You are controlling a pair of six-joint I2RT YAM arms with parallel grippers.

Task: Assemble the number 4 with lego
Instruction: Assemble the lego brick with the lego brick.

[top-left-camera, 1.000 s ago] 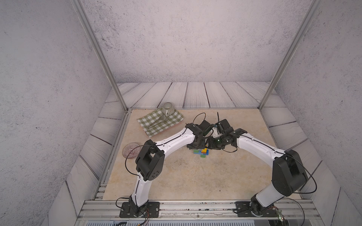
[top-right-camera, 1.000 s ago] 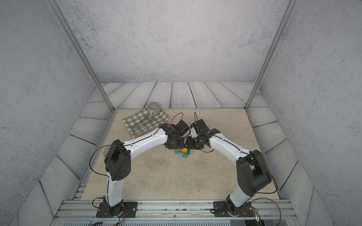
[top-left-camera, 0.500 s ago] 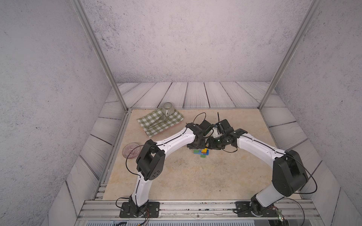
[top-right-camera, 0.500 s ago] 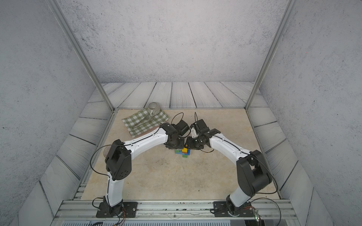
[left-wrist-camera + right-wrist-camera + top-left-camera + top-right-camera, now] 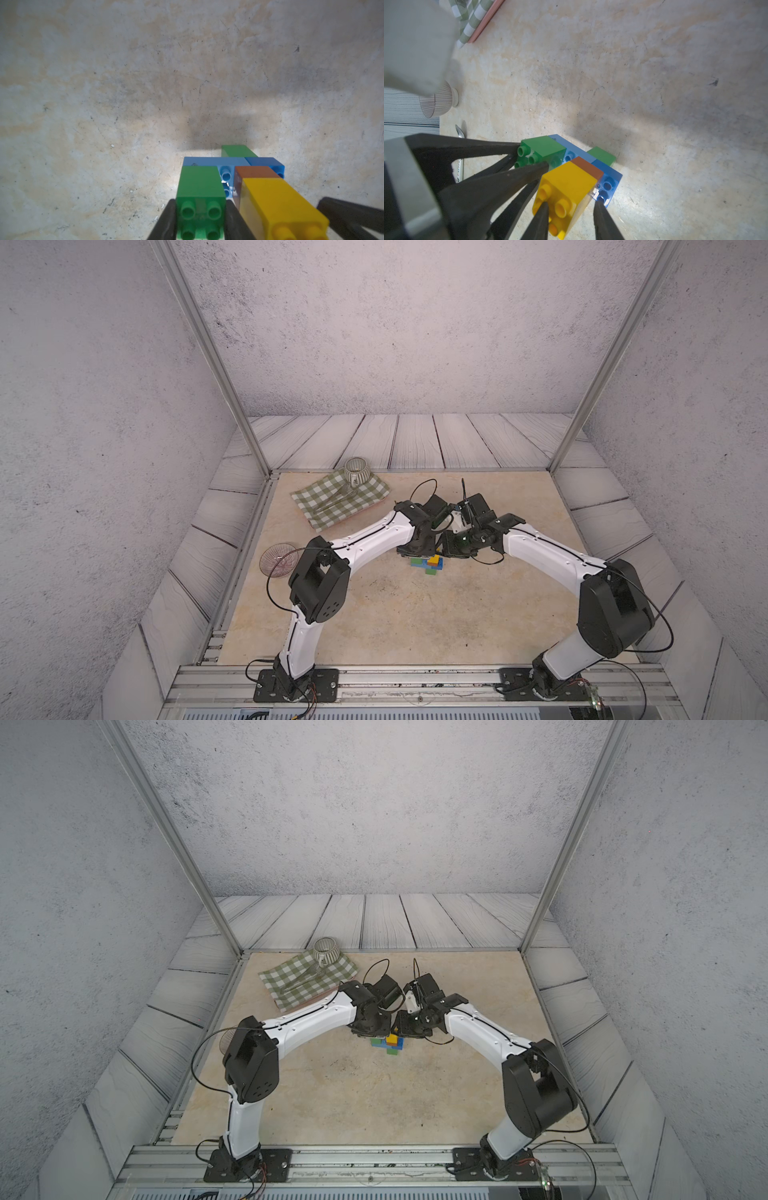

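— What changed in this last second?
— Almost nothing. Left jaws stay clenched on the green brick, right jaws on the yellow brick. The number 4 lies mid-surface and looks complete; I think release comes next.

Green-white checked cloth — striped bowl — yellow brick, green brick.
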